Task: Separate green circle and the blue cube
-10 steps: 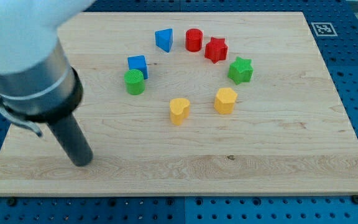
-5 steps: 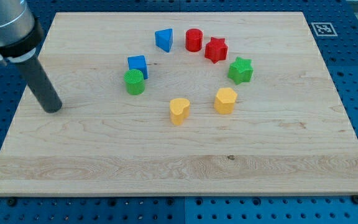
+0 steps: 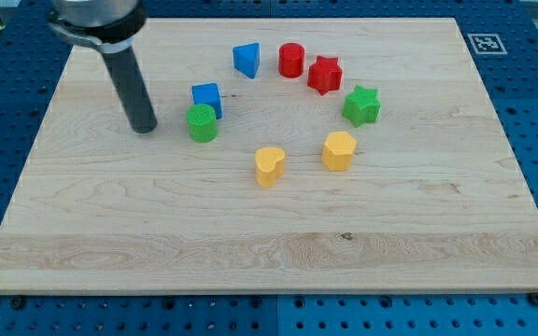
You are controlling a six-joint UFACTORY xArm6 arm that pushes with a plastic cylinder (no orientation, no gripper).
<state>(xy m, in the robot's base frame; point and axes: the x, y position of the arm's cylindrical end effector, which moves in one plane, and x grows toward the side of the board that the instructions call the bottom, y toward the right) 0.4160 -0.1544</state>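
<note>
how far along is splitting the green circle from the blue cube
Nothing is separated yet: the green circle and blue cube sit touching. In hand: my tip stands just to the view's left of the green circle, apart from it. Left: the push that parts them.

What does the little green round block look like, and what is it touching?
The green circle is a short, upright cylinder, plain matte green like plastic, with a flat round top. It stands on the wooden board toward the view's left. The blue cube sits right behind it, toward the view's top, and the two appear to touch. My tip is just off its left side with a small gap of bare wood between them, so it isn't touching the block.
</note>
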